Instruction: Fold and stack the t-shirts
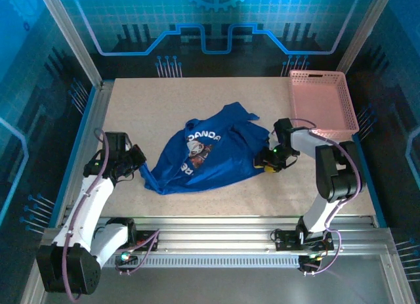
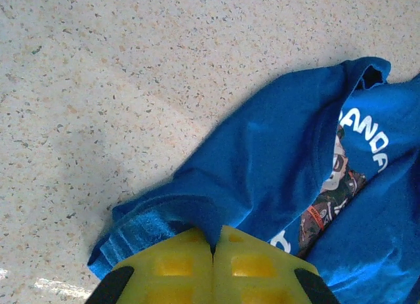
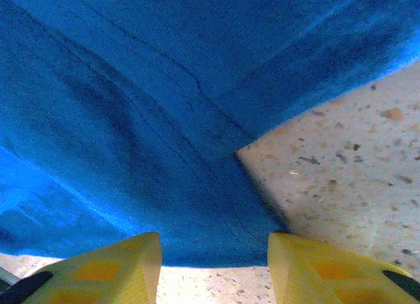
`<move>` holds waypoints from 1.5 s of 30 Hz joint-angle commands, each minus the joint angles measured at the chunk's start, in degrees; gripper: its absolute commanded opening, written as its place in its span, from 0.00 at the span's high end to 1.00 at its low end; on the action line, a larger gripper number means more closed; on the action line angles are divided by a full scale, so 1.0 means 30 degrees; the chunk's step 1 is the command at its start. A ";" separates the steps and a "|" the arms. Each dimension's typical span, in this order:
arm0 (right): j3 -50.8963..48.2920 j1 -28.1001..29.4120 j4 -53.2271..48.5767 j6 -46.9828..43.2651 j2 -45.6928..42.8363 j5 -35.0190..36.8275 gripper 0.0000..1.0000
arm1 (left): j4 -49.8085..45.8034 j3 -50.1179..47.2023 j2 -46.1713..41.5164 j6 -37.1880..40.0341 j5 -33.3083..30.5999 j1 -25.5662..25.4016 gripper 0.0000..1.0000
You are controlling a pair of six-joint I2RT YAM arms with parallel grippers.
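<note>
A royal-blue t-shirt [image 1: 216,166] lies crumpled in the middle of the table, its white lettering and dark round print facing up. My left gripper [image 1: 141,165] is at the shirt's lower-left corner. In the left wrist view the yellow fingers [image 2: 170,264] are pressed together, with a fold of the t-shirt [image 2: 262,159] pinched in the left gripper [image 2: 213,243]. My right gripper [image 1: 266,161] is at the shirt's right edge. In the right wrist view the right gripper [image 3: 213,255] has its jaws apart, with the hem of the t-shirt [image 3: 131,87] lying just ahead of them on the table.
A pink lattice basket [image 1: 323,128] stands at the back right corner, just behind the right arm. Bare speckled tabletop [image 1: 151,100] stretches behind and to the left of the shirt. A metal frame rail [image 1: 92,113] borders the table's left side.
</note>
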 commanded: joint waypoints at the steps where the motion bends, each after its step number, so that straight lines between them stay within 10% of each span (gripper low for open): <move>1: 0.0744 0.0031 -0.0953 0.0271 0.0617 0.1452 0.52 | 0.0061 -0.0311 -0.0297 -0.0381 -0.0299 -0.0097 1.00; 6: 0.2061 0.1249 -0.2128 0.0354 0.1581 0.3386 0.56 | 0.0134 -0.0302 -0.0275 -0.0413 -0.0351 -0.0097 1.00; 12: 0.3260 0.2010 -0.2387 0.1333 0.2428 0.4435 1.00 | 0.0395 -0.0059 -0.0231 -0.0633 -0.0194 -0.0064 1.00; 45: 1.9931 -0.2394 -0.4599 0.3741 -1.0207 -0.4072 1.00 | 0.0085 2.4434 0.3012 0.1819 0.2446 -0.0009 1.00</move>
